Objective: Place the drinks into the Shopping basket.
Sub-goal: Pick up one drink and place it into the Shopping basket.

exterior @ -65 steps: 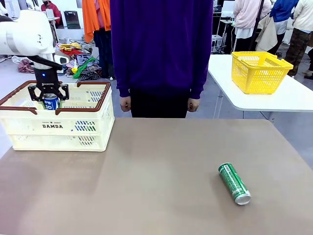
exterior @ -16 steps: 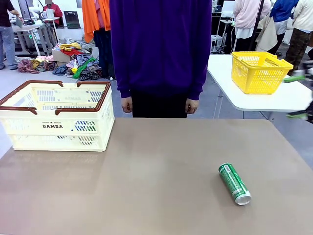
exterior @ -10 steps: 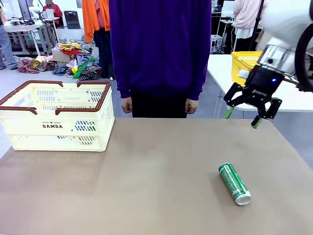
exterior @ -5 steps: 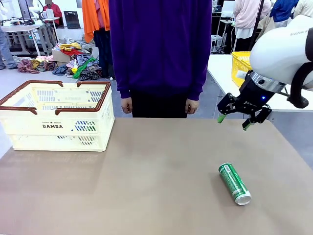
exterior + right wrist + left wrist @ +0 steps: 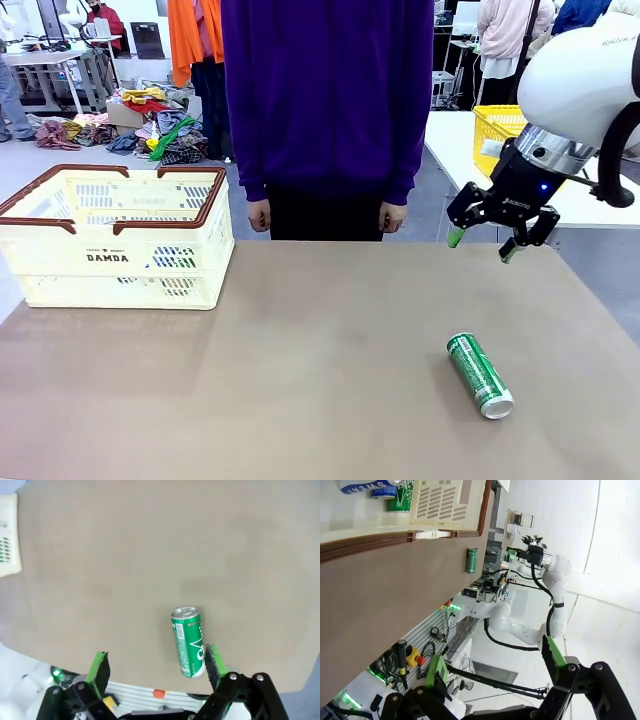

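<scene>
Front / R gripper (image 5: 482, 245): fingers spread, empty, up over the far right of the table (image 5: 300, 400), beyond the green can (image 5: 480, 375).
Front / green can: lies on its side on the near right part of the table, well apart from the Shopping basket (image 5: 110, 262) at far left.
Front / risk: a nudge prob. rolls the can toward the right edge (nothing beside it to stop it). The carry is long, across the middle and past the person (image 5: 328, 100) at the far side.
L wrist / L gripper (image 5: 495, 661): fingers wide, nothing betw. them, looking along the table past the basket's rim.
L wrist / basket: holds a blue can (image 5: 367, 485) and a second green can (image 5: 400, 491).
L wrist / risk: a high drop lands on them & bounces, or clips the brown rim.
R wrist / green can: below the gripper but off-centre, next to one green pad (image 5: 211, 660), not midway. Its long axis crosses the closing line, which suits.
R wrist / risk: a straight descent prob. puts that pad on top of the can, so it skids or rolls. Needs a sideways shift first. Smooth slim metal may also slip if gripped near an end.
</scene>
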Controlling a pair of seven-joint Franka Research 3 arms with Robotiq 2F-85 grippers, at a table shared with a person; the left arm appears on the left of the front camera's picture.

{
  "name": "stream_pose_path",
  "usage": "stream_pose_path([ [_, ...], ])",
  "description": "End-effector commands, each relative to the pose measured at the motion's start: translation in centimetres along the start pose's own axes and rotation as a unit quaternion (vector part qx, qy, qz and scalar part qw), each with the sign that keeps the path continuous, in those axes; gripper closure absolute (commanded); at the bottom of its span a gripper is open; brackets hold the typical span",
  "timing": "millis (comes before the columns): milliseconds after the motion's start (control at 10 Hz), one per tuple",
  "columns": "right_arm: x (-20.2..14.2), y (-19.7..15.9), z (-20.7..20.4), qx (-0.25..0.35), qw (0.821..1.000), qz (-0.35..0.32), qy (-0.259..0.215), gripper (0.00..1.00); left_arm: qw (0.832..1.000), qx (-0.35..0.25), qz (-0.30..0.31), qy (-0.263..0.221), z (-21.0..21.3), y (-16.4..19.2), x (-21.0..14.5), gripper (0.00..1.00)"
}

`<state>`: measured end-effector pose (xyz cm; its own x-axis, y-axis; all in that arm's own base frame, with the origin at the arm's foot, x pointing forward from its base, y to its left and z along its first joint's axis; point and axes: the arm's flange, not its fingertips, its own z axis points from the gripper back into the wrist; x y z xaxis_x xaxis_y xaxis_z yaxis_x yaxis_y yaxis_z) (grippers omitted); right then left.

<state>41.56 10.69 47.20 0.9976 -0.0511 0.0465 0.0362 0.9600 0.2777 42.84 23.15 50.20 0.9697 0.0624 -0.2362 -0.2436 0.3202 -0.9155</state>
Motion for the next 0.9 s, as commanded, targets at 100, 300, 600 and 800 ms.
stream_pose_path([
  [100, -3.5, 1.4, -6.1, -0.071, 0.993, 0.074, 0.057, 0.00, 1.000, 0.000, 0.006, 0.004, 0.0, -0.3, -0.4, 0.00],
  [300, -6.5, 1.3, -10.0, -0.100, 0.991, 0.072, 0.056, 0.00, 1.000, 0.000, 0.006, 0.004, 0.0, -0.3, -0.4, 0.00],
  [600, -7.4, 0.4, -14.6, -0.115, 0.989, 0.083, 0.051, 0.00, 1.000, 0.000, 0.006, 0.004, 0.0, -0.3, -0.4, 0.00],
  [800, -7.3, 0.1, -16.4, -0.109, 0.987, 0.097, 0.062, 0.00, 1.000, 0.000, 0.006, 0.004, 0.0, -0.3, -0.4, 0.00],
])
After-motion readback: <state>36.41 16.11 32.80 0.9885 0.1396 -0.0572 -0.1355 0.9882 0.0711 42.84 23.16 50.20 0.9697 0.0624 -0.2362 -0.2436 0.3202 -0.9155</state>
